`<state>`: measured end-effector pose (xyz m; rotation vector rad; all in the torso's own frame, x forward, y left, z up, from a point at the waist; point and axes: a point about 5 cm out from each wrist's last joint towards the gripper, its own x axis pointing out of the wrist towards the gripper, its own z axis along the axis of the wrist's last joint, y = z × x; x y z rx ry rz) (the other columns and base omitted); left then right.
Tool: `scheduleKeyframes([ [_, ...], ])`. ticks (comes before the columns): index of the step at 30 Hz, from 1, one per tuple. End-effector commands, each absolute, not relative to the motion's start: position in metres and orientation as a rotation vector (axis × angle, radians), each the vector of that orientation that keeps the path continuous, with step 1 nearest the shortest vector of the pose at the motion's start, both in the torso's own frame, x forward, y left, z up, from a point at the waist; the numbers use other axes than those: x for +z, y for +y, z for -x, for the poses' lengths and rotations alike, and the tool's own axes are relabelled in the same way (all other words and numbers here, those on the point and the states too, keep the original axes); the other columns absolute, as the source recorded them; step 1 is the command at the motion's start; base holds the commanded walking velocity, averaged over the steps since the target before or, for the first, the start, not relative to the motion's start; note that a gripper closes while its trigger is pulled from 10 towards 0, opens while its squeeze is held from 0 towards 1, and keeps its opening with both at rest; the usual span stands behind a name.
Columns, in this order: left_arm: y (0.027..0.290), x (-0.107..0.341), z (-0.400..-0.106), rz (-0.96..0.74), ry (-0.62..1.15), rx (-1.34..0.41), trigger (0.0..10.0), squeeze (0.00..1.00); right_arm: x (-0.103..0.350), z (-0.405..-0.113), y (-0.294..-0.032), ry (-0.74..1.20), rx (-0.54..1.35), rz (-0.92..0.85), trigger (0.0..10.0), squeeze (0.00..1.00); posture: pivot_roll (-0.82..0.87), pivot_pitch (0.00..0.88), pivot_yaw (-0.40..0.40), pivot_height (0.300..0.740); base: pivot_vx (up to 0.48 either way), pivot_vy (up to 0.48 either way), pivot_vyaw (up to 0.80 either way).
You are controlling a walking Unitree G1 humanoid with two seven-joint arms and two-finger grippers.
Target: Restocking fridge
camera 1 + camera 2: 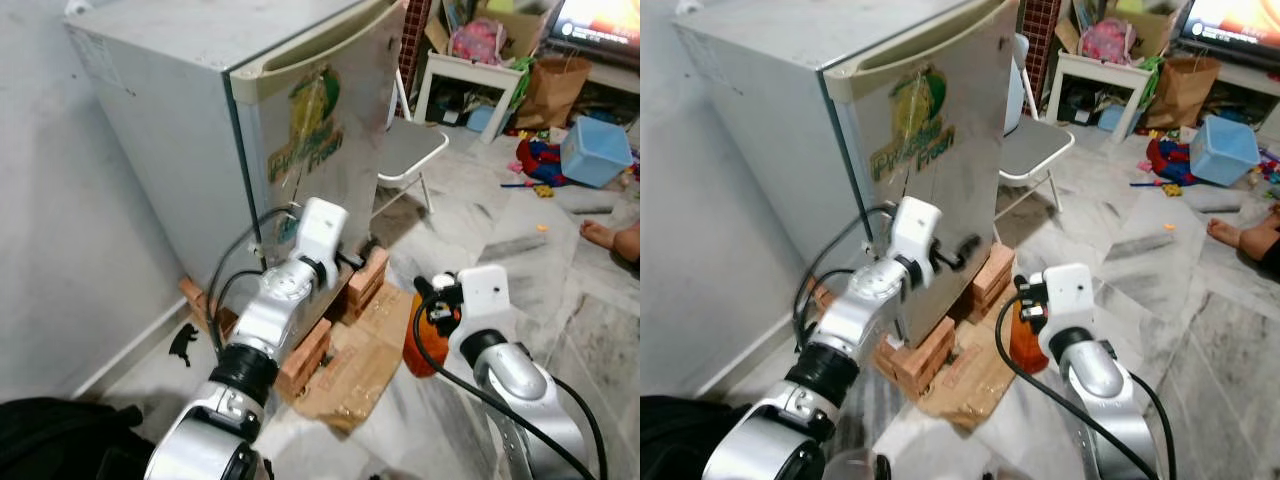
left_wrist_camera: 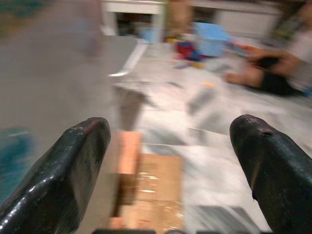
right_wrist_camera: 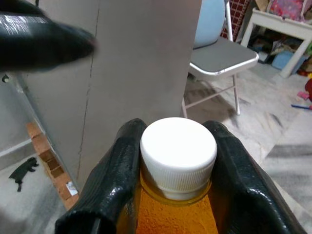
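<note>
A small grey fridge stands on bricks, its door carrying a green and yellow sticker. My left gripper is raised at the lower part of the door's front. In the left wrist view its two black fingers stand wide apart with nothing between them. My right gripper is shut on an orange bottle with a white cap, held low in front of the fridge, to the right of the door's free edge.
Red bricks and flattened cardboard lie under and before the fridge. A grey folding chair stands just beyond it. Farther right are a white table, a blue bin, toys and a person's foot. A wall closes the left.
</note>
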<state>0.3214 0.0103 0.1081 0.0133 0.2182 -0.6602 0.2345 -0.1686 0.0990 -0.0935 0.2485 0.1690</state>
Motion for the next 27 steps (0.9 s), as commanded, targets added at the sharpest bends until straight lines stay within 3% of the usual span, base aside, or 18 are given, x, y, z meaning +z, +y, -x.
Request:
scheduleKeyframes([
  [1,0.002,0.110,-0.315,-0.031,0.204,-0.743,10.0,0.00,0.108,-0.234,-0.171,0.218,0.152,0.114,10.0,0.00,-0.07,0.000,0.005,0.740,0.000,0.000,0.00],
  [6,0.006,0.109,-0.313,-0.109,0.156,-0.704,10.0,0.00,0.106,-0.235,-0.181,0.230,0.091,0.152,10.0,0.00,-0.07,0.000,0.005,0.740,0.000,0.000,0.00],
  [12,0.059,0.102,-0.313,-0.086,0.151,-0.487,10.0,0.00,0.100,-0.235,-0.182,0.260,0.090,0.149,10.0,0.00,-0.05,0.000,-0.001,0.740,0.000,0.000,0.00],
  [22,0.155,0.085,-0.285,-0.142,0.193,-0.108,10.0,0.00,0.086,-0.236,-0.176,0.337,0.134,0.139,10.0,0.00,-0.01,0.000,-0.013,0.740,0.000,0.000,0.00],
  [25,0.180,0.091,-0.294,-0.150,0.195,0.046,10.0,0.00,0.087,-0.240,-0.174,0.330,0.137,0.146,10.0,0.00,-0.01,0.000,-0.012,0.740,0.000,0.000,0.00],
  [27,0.182,0.098,-0.300,-0.138,0.175,0.066,10.0,0.00,0.090,-0.242,-0.176,0.315,0.126,0.142,10.0,0.00,-0.01,0.000,-0.012,0.740,0.000,0.000,0.00],
])
